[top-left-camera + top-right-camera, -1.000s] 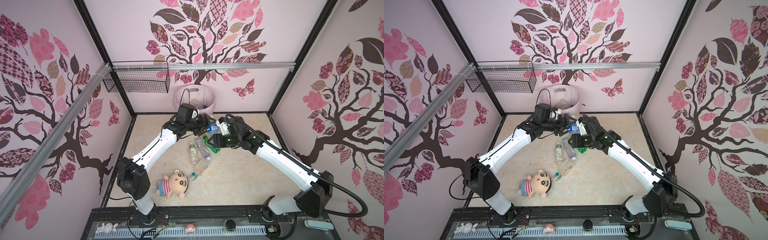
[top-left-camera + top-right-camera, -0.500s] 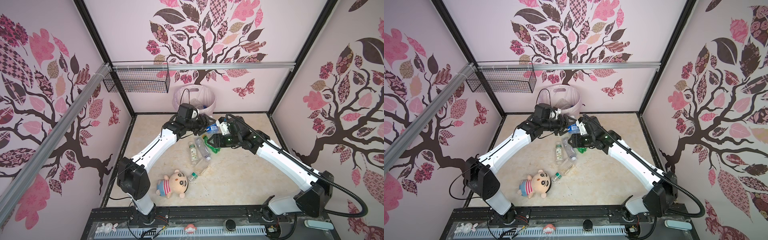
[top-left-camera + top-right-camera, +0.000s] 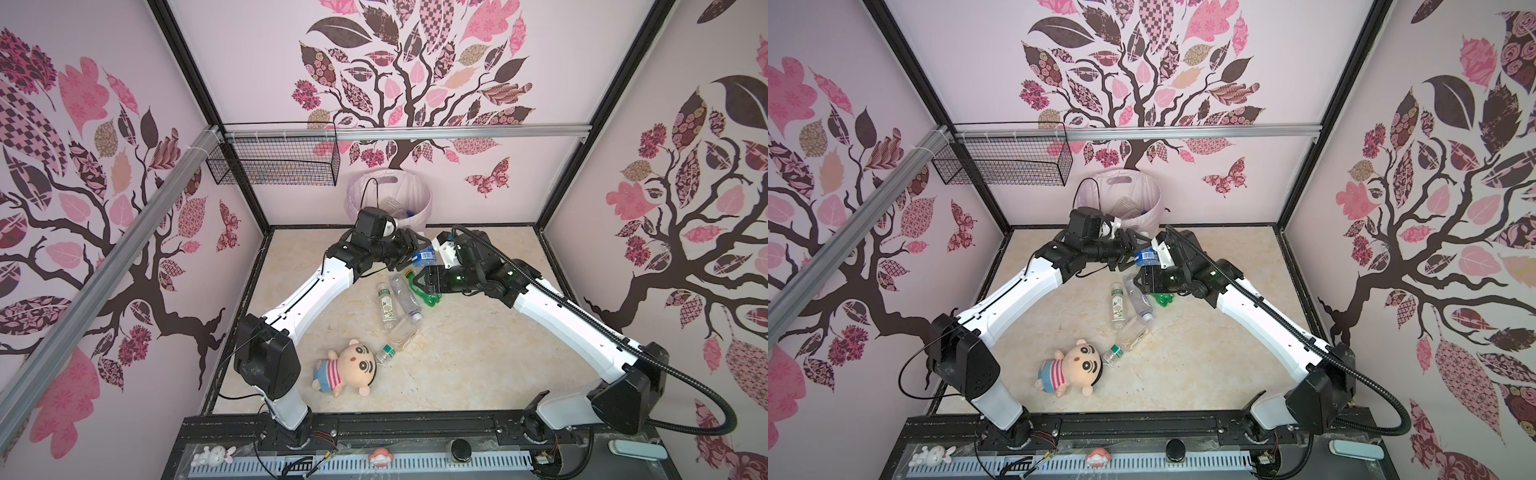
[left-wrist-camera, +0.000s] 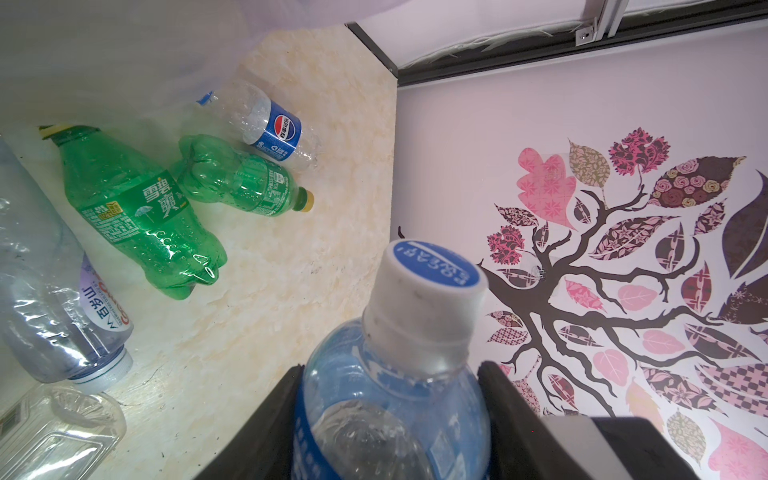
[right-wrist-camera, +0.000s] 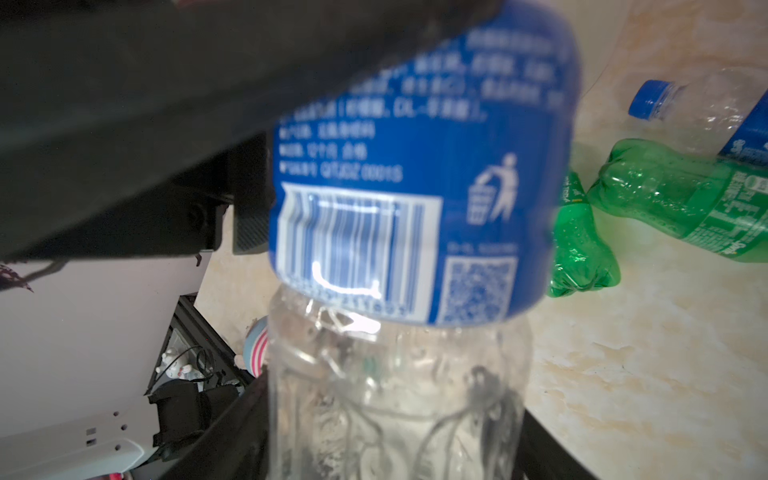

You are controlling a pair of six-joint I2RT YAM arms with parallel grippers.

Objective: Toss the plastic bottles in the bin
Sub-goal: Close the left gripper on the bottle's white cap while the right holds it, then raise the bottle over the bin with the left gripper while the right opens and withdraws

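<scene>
A clear plastic bottle with a blue label (image 3: 424, 255) (image 3: 1145, 257) hangs in the air between my two grippers, in front of the bin (image 3: 388, 183) (image 3: 1121, 178). My left gripper (image 4: 390, 374) (image 3: 409, 249) is shut on its shoulder just under the white and blue cap (image 4: 432, 278). My right gripper (image 5: 395, 415) (image 3: 419, 280) stands open, its jaws close on either side of the bottle's clear base (image 5: 399, 374). Two green bottles (image 4: 141, 216) (image 4: 241, 178) and a blue-labelled one (image 4: 266, 124) lie on the floor below. The bin holds bottles.
Several more bottles (image 3: 386, 301) (image 3: 405, 297) (image 3: 402, 332) lie mid-floor, with a plush doll in a striped shirt (image 3: 349, 368) nearer the front. A black wire basket (image 3: 274, 164) hangs on the back left wall. The bin stands against the back wall.
Both arms keep almost the same places, and the blue-labelled bottle stays between the two grippers.
</scene>
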